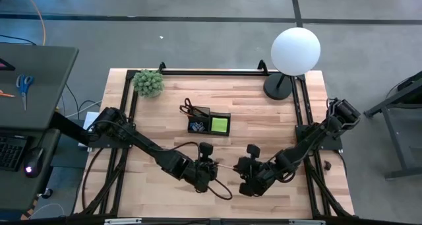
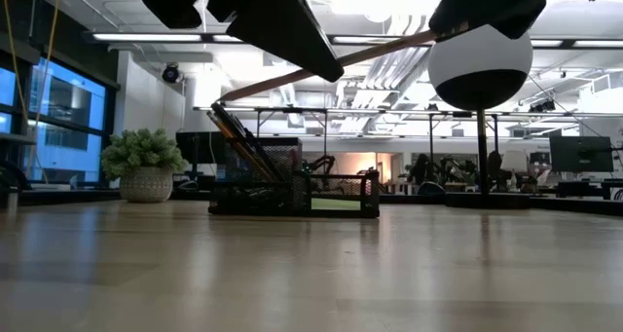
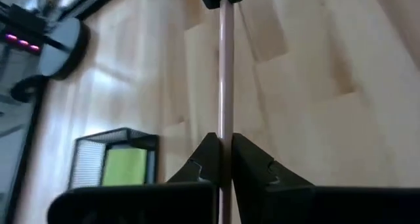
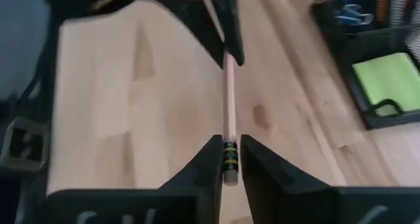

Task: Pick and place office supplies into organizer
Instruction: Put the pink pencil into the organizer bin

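A pencil (image 4: 229, 112) hangs above the counter (image 1: 277, 113), both grippers' jaws on it: left gripper (image 3: 223, 155) clamped tight, right gripper (image 4: 228, 159) pinching the eraser end. The right should release fully before the left carries it to the organizer (image 1: 208, 121) beyond.

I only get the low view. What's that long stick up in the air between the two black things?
Observer: A wooden pencil. The left gripper is shut around the middle.
Operator: Where's the other gripper?
Observer: The right gripper is at the eraser end, and both are over the table's near half.
Operator: Is the green notepad in the box?
Observer: Yes. From above, the lime-green sticky-note pad lies flat in the organizer, in its right-hand compartment.
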